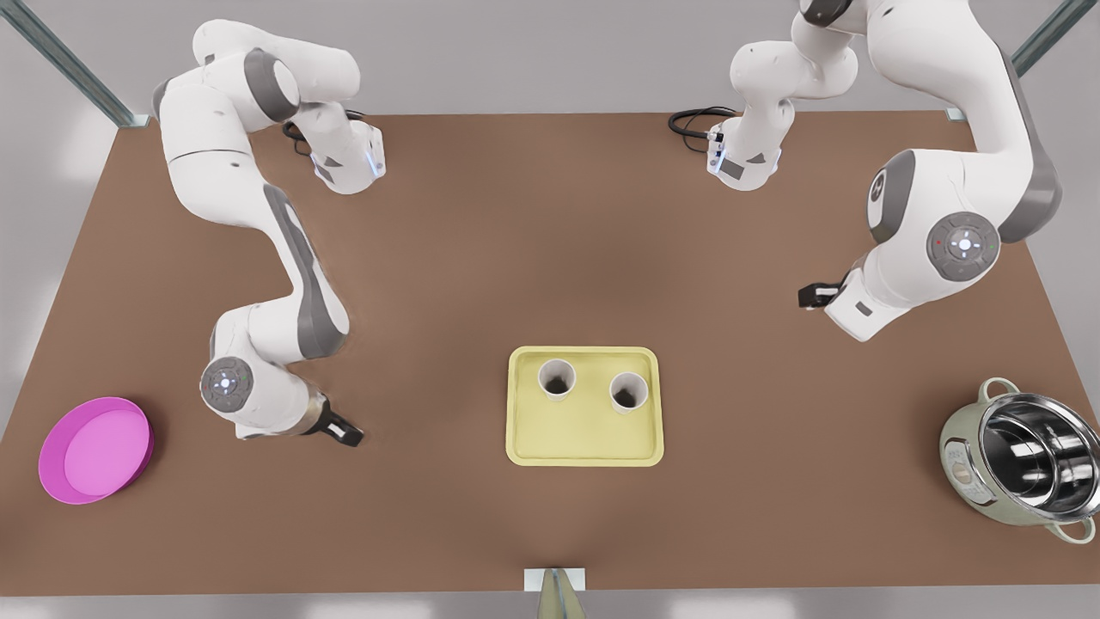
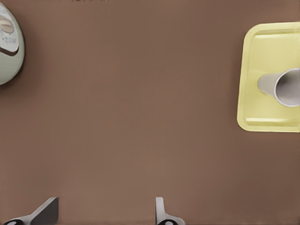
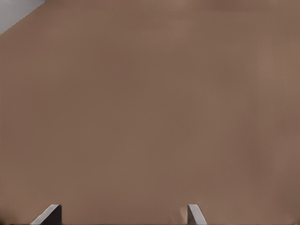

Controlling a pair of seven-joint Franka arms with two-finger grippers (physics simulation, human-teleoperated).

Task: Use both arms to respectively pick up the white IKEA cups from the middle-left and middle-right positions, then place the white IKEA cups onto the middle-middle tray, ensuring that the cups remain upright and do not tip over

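Observation:
Two white IKEA cups [image 1: 557,379] [image 1: 628,392] stand upright side by side on the pale-yellow tray [image 1: 584,438] at the table's middle. The left wrist view shows part of the tray [image 2: 267,61] with one cup [image 2: 281,86] on it. My left gripper [image 1: 812,295] hangs over bare table on the front view's right, well away from the tray; its fingers [image 2: 47,211] are spread and hold nothing, so the left gripper [image 2: 103,215] is open. My right gripper [image 1: 344,430] sits low on the front view's left, also apart from the tray. The right gripper [image 3: 122,215] is open and empty.
A big steel pot [image 1: 1023,464] stands at the front view's near right corner, and the left wrist view catches the pot's edge [image 2: 7,47]. A round magenta plate [image 1: 94,449] lies at the near left. Brown table stretches between tray and grippers.

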